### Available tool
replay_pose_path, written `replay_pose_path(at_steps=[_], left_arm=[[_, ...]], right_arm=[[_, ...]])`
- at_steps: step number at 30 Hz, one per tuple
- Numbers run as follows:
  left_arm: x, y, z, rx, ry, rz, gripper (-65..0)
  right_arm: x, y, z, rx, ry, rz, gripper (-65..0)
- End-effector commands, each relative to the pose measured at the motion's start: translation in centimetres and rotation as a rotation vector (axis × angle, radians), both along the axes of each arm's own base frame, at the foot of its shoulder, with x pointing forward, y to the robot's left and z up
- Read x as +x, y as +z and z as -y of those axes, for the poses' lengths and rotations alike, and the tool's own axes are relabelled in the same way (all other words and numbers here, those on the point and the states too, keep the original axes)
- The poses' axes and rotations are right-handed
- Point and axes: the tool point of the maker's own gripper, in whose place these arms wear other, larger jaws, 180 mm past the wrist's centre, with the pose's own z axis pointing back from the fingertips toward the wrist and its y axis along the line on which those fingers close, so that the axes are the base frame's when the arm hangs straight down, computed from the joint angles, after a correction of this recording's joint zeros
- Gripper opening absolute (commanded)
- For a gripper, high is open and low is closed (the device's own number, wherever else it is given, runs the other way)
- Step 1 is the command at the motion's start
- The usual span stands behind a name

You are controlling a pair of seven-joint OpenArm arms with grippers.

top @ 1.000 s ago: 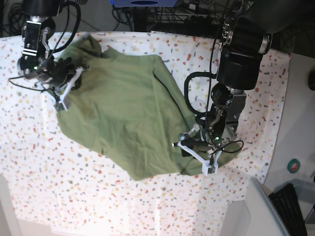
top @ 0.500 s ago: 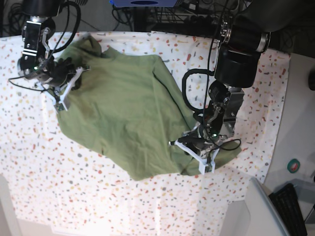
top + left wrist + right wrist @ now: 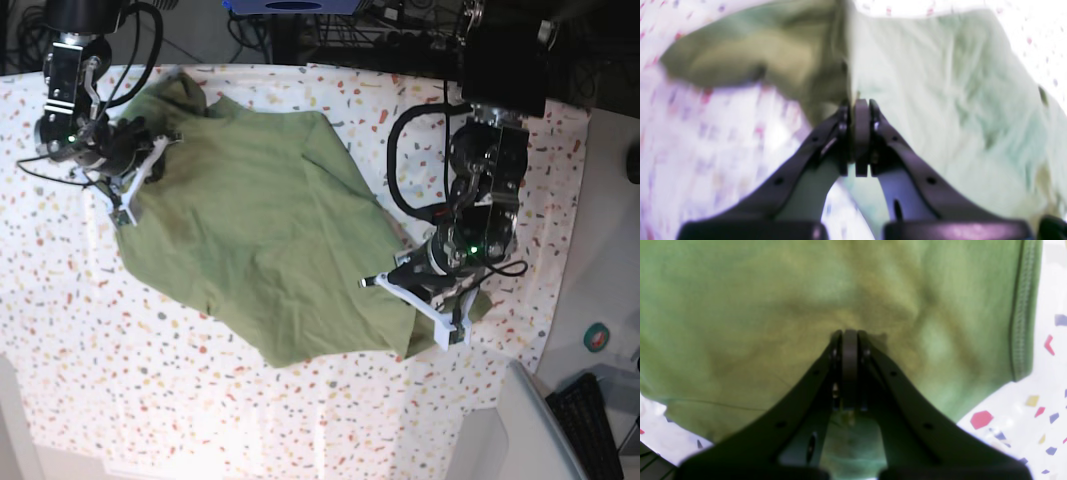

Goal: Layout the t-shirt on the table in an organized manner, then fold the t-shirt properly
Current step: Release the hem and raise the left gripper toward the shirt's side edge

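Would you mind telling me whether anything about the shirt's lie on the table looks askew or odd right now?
Yes: the t-shirt lies crooked and rumpled on the table, with a bunched fold at the left gripper. Nothing looks torn or spilled. Both the left and right gripper are shut on its cloth.

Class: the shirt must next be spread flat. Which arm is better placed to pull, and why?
Likely the left gripper: shut on the t-shirt at its bunched corner, bare table beyond. The right gripper pins the opposite edge.
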Motion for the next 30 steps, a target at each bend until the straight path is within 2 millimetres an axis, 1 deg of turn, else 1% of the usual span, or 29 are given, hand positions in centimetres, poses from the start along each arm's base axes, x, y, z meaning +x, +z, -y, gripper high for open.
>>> replay_pose_path(at_steps=[1, 3, 5, 7, 8, 10, 11, 16, 18, 20, 22, 25, 30], left_arm=[[0.4, 1.8, -0.2, -0.017, 0.021, 0.039, -65.0], [-1.8, 1.5, -1.3, -0.053, 0.088, -0.021, -65.0], [-3.5, 1.2, -2.0, -0.085, 0.133, -0.06, -65.0], [-4.9, 0.5, -3.5, -0.098, 0.189, -0.091, -65.0], [-5.3, 0.2, -4.1, -0.094, 0.209, -0.099, -65.0], [-6.0, -0.4, -4.9, -0.086, 0.231, -0.116, -65.0], [-6.2, -0.7, -5.0, -0.083, 0.232, -0.128, -65.0], [-6.8, -1.7, -5.2, -0.081, 0.24, -0.157, -65.0], [-6.4, -2.6, -5.5, -0.08, 0.253, -0.171, -65.0], [-5.1, -3.1, -5.8, -0.075, 0.271, -0.151, -65.0], [-4.2, -4.3, -6.2, -0.067, 0.287, -0.161, -65.0], [-2.9, -5.4, -6.6, -0.062, 0.305, -0.176, -65.0], [-1.3, -6.3, -7.3, -0.049, 0.329, -0.169, -65.0]], right_arm=[[0.5, 0.4, 0.8, -0.021, 0.002, 0.012, -65.0], [0.8, 0.5, 1.0, -0.024, 0.002, 0.015, -65.0], [0.6, 0.2, 1.1, -0.024, 0.001, 0.005, -65.0], [0.4, -0.3, 1.0, -0.018, -0.001, -0.01, -65.0], [0.3, -0.4, 1.0, -0.017, -0.001, -0.014, -65.0], [0.4, -0.5, 1.1, -0.018, -0.002, -0.017, -65.0], [0.2, -0.7, 1.1, -0.016, -0.003, -0.024, -65.0], [1.1, -0.4, 1.0, -0.013, -0.002, -0.011, -65.0], [1.0, -0.5, 1.1, -0.014, -0.002, -0.014, -65.0], [1.3, -0.4, 1.1, -0.013, -0.002, -0.01, -65.0], [1.4, -0.3, 1.0, -0.012, -0.002, -0.01, -65.0], [1.4, -0.4, 0.9, -0.01, -0.003, -0.01, -65.0], [1.1, -0.5, 1.0, -0.012, -0.002, -0.014, -65.0]])
